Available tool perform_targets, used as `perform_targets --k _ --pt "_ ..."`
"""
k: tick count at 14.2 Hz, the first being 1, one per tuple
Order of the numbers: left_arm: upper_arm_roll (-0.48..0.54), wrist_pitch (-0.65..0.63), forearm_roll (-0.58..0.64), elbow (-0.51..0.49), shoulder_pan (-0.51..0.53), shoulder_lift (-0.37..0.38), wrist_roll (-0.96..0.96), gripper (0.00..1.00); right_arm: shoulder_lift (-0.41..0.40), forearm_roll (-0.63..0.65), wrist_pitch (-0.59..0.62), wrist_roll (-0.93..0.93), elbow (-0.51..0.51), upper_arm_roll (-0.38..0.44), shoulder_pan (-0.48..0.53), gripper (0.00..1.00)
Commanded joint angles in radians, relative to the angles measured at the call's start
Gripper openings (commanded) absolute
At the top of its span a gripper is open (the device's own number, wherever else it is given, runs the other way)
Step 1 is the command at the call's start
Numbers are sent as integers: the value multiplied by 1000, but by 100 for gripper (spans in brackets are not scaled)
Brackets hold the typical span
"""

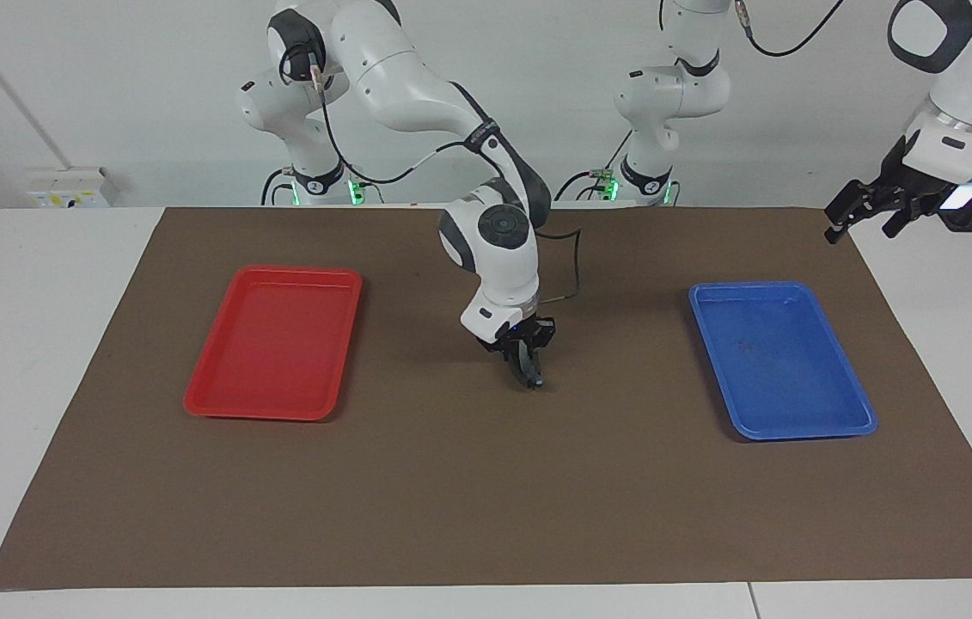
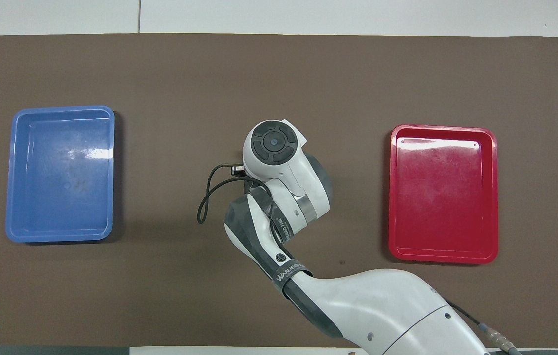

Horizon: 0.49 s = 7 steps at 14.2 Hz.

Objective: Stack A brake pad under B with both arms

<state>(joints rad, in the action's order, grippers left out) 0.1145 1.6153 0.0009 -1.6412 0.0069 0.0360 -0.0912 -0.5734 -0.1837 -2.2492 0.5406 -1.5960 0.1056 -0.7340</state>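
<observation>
Right gripper [image 1: 530, 376], clenched on a dark pad [image 1: 528, 368] low over the mat's [image 1: 486, 499] middle, could drop it crooked; left gripper [image 1: 868, 206] hangs released, waiting.

A mat [image 1: 486, 499] covers the tabletop [image 1: 21, 344]. One tray [image 1: 228, 400] lies on it toward the right arm's end, another tray [image 1: 795, 430] toward the left arm's end, well apart. Between them, the right gripper [image 1: 531, 378] is down at the mat's middle; the left gripper [image 1: 868, 213] hangs over the mat's corner.

Only legible txt: "WANJEED" on black band [image 2: 291, 272] round right arm [image 2: 382, 305], overhead view
</observation>
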Motion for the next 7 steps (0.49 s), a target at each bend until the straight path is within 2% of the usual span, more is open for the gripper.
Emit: perform_targets --k 1,7 --pt "-6 -19 -2 8 10 -8 -22 100 47 -23 -53 -8 -78 -3 -11 14" --pt "-6 0 -2 17 -1 -13 -19 100 52 -23 -50 -5 -84 -3 -18 15"
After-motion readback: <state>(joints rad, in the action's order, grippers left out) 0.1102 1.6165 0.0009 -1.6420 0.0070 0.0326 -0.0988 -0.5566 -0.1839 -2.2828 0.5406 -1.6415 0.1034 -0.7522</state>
